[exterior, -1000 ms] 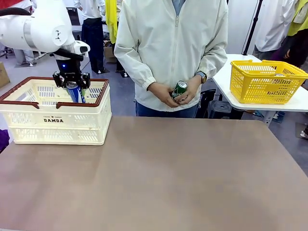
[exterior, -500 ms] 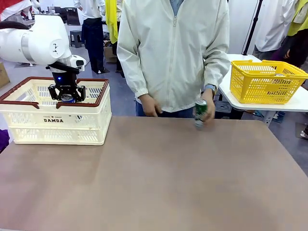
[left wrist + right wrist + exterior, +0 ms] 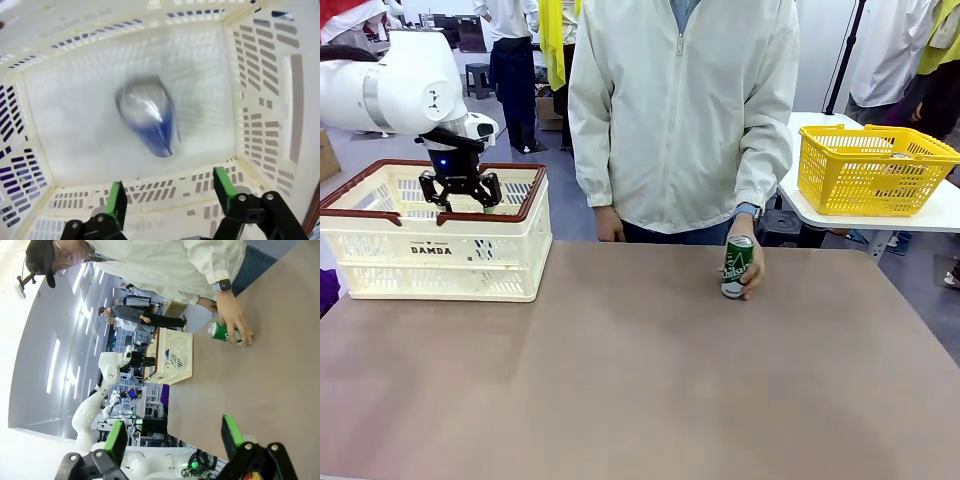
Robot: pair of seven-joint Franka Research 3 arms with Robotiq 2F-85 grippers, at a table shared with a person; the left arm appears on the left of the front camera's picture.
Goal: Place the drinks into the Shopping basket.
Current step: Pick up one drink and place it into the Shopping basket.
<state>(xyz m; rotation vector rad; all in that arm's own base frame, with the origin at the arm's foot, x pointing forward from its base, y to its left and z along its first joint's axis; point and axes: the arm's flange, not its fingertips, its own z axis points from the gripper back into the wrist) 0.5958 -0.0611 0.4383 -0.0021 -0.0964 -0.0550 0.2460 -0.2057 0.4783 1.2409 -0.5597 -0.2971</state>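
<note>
Hanging over the cream Shopping basket (image 3: 380,255) at the left of the front frame, the left fingers (image 3: 118,204) stand spread wide with nothing between them. The blue can (image 3: 147,116), blurred, sits apart from them inside the basket. Right of centre, a person's hand (image 3: 756,272) holds the green can (image 3: 736,262) upright on the tabletop (image 3: 620,380). The right fingers (image 3: 116,440) are wide open and empty.

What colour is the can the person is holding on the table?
The can is green with white lettering and a silver top; clearest in the front view.
</note>
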